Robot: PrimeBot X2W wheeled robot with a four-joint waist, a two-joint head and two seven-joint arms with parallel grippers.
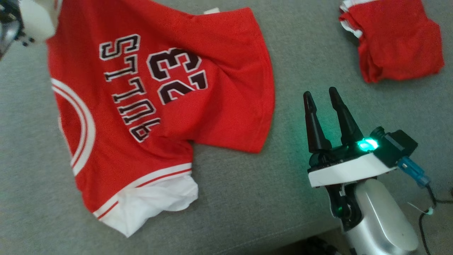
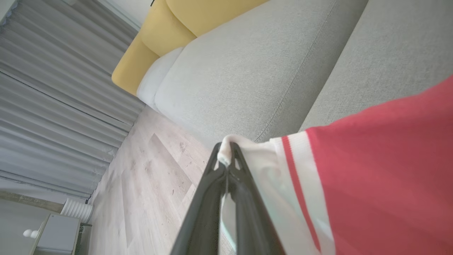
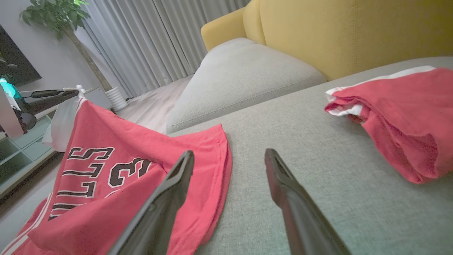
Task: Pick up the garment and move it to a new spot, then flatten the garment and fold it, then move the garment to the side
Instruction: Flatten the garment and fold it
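The garment [image 1: 212, 92] is a red jersey with "BULLS 23" on it and white-trimmed sleeves, spread on the grey sofa seat [image 1: 247, 198]. Its far-left part is raised off the cushion. In the left wrist view my left gripper [image 2: 226, 148] is shut on the white sleeve [image 2: 262, 166] of the garment [image 2: 382, 170], holding it up over the sofa's edge. The right wrist view has that gripper [image 3: 75, 93] at the left, above the garment [image 3: 134, 148]. My right gripper [image 1: 320, 92] is open and empty to the right of the jersey, its fingers [image 3: 177, 184] pointing over bare cushion.
A second red garment [image 1: 396, 39], folded, lies at the far right of the seat [image 3: 400, 109]. The yellow backrest [image 3: 336, 32] rises behind it. Beyond the sofa's left edge are wood floor [image 2: 148, 184], grey curtains [image 2: 53, 99] and a low cabinet [image 2: 56, 233].
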